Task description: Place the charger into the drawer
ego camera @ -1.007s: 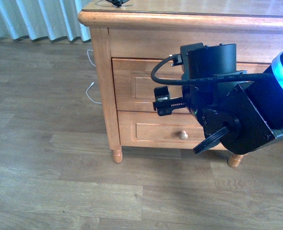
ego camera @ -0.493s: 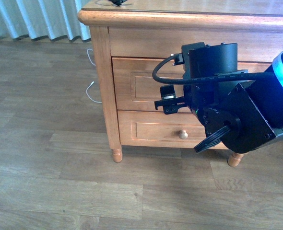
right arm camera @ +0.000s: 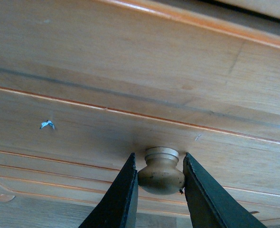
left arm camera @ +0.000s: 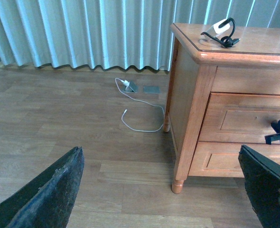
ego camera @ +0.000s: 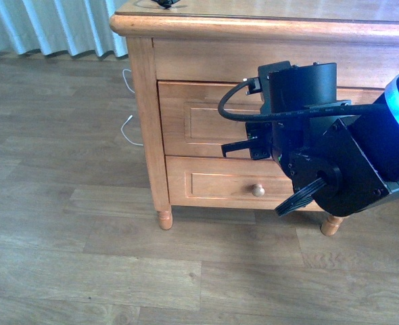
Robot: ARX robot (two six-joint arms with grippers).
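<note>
Charger (left arm camera: 220,32) atop nightstand (left arm camera: 185,109) (drawer (left arm camera: 239,118) below)

Drawer (ego camera: 199,122) knob (right arm camera: 161,171) hidden behind right arm (ego camera: 335,156) in front view; charger (ego camera: 164,3) cut by top edge.

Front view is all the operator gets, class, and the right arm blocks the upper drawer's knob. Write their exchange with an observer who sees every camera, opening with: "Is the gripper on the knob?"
Observer: Yes. In the right wrist view the knob sits between the right gripper's fingers, which press on both its sides.
Operator: Where is the charger?
Observer: The left wrist view shows the charger lying on the nightstand top, with nothing holding it.
Operator: And the left gripper?
Observer: The left gripper is open and empty, above the floor.
</note>
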